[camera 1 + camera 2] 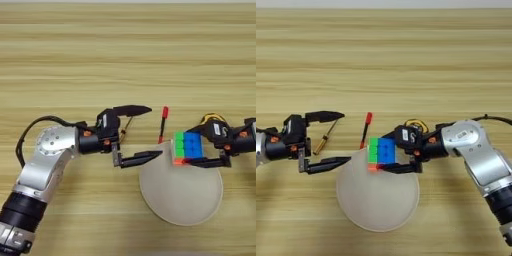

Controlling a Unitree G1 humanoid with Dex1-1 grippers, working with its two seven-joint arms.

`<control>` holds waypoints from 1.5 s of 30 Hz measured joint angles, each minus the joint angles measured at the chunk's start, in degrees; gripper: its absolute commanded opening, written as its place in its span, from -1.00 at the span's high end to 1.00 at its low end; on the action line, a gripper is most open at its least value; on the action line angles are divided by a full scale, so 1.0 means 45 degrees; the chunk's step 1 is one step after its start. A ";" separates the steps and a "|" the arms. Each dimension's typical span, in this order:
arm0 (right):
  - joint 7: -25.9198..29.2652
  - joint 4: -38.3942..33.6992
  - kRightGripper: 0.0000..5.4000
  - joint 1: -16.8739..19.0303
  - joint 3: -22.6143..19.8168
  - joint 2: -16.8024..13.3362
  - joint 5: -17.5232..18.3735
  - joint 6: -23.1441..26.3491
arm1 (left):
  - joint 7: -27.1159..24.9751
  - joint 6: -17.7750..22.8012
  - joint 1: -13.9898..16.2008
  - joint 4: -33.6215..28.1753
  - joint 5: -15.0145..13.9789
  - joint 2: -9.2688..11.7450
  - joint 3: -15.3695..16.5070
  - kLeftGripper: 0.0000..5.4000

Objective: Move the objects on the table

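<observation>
Meanwhile, on the table (pixel 125 55), a cream plate (pixel 181 197) anchors the scene: the right gripper (pixel 390 151) clamps the puzzle cube (pixel 381 152) above its upper rim, while the left gripper (pixel 142 134), fingers spread wide and empty, reaches from its left.

The wooden table (pixel 125 55) bears a cream plate (pixel 182 200), pen (pixel 162 125) and screwdriver (pixel 326 137).
</observation>
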 measured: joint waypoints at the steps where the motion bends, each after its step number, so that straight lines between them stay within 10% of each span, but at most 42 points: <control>1: 0.0010 -0.0043 -0.23 -0.0006 0.0013 0.0000 0.0000 0.0002 | -0.0011 0.0008 0.0000 0.0000 0.0002 -0.0008 -0.0022 -1.00; 45: 0.0324 -0.2241 -0.23 -0.0880 0.0323 0.0087 0.0744 0.0923 | -0.0129 -0.0341 -0.0180 0.0933 0.0577 -0.0746 -0.0732 -0.81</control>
